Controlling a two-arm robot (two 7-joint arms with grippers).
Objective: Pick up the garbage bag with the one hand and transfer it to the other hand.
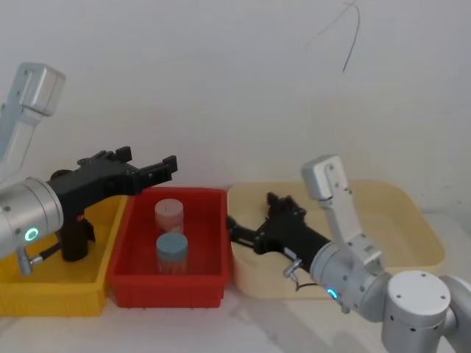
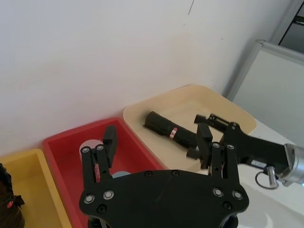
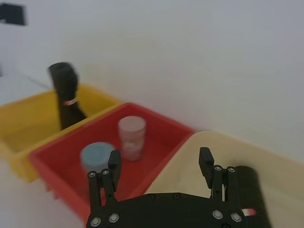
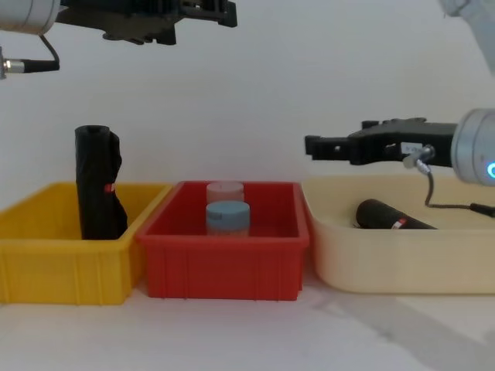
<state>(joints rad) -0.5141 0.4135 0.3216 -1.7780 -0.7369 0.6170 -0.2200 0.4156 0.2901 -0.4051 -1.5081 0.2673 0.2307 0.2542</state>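
In the chest view, the garbage bag [image 4: 384,216], a straight black plastic roll with a small red-and-white label, lies on its side in the cream rounded plastic tub [image 4: 387,263]. Its long axis runs roughly level, one end towards the red bin and the other towards the right. The slim black right gripper [image 4: 321,145] hangs above it, apart from it, pointing left. The bulky black left gripper [image 4: 216,11] is high at the upper left, also level. The red plastic bin [image 4: 224,267] in the middle holds a blue-lidded jar [image 4: 228,218] with a pale pink-lidded jar [image 4: 225,189] behind it. A kinked black roll [image 4: 97,185] stands upright in the yellow plastic bin [image 4: 62,270].

In the head view, the left gripper is above the yellow bin, reaching towards the red bin's back corner, its fingers spread wide and empty. The right gripper reaches over the cream tub towards the red bin and hides most of the garbage bag.

In the left wrist view, the garbage bag lies diagonally on the tub floor, label up. One end is near the tub wall beside the red bin, and the other is under the right gripper.

In the right wrist view, the right gripper's fingers [image 3: 114,164] are wide apart with nothing between them. The garbage bag lies below and just beside one finger.
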